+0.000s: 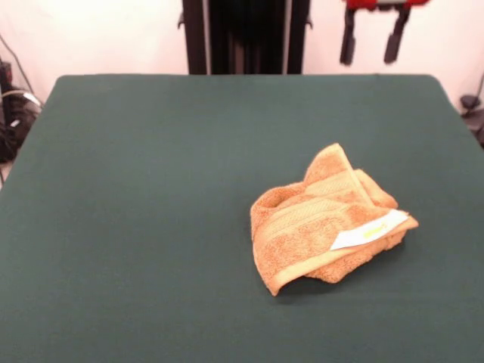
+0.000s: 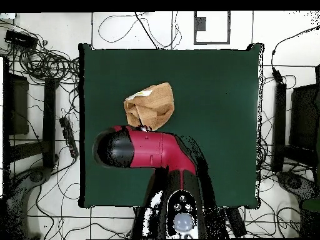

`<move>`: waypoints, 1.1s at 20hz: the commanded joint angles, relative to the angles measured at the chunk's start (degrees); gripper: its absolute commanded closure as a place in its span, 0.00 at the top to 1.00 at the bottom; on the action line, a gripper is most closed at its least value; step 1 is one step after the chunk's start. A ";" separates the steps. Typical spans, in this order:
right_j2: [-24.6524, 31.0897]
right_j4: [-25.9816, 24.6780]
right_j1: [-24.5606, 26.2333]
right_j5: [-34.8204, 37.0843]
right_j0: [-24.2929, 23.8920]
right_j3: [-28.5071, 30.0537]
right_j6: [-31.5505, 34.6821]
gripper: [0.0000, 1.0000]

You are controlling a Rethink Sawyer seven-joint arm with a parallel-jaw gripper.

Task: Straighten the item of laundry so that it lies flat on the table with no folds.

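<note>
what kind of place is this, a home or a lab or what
Most likely a robotics lab or test cell, not a home. A red and black robot arm reaches over a green-topped table that holds only a crumpled towel, and loose cables sprawl across the tiled floor around it.

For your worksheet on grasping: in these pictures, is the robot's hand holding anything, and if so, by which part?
Nothing is held. The hand hangs open high above the table, well clear of the crumpled towel, which lies untouched on the table.

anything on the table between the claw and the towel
No. In the front view only bare green table lies between the claw at the top edge, fingers apart, and the crumpled towel.
</note>
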 commanded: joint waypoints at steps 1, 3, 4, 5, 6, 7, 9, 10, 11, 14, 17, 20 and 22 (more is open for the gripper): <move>3.74 1.69 9.15 2.72 0.64 -9.27 10.09 1.00; 3.68 1.50 10.30 2.57 0.60 -10.74 9.76 1.00; 3.50 1.38 10.98 2.47 0.60 -11.53 9.72 1.00; 3.06 0.91 11.85 3.29 0.76 -12.84 9.46 1.00; 1.90 -0.06 12.76 4.85 1.36 -14.67 9.38 1.00; 1.62 -0.81 13.57 5.53 1.35 -15.97 8.54 1.00; 1.70 -1.29 14.70 6.11 0.82 -16.83 7.38 1.00; 1.75 -1.24 15.18 5.67 0.64 -16.64 7.56 1.00; 1.79 -1.38 15.75 5.11 0.49 -16.80 7.48 1.00; 2.14 -1.76 17.46 4.84 -0.11 -18.23 6.61 1.00; 2.15 -1.78 18.60 3.79 -0.41 -18.65 6.73 1.00; 1.32 -1.95 19.39 2.61 0.02 -18.91 7.69 1.00; 0.85 -1.85 19.25 1.62 0.41 -18.43 8.61 1.00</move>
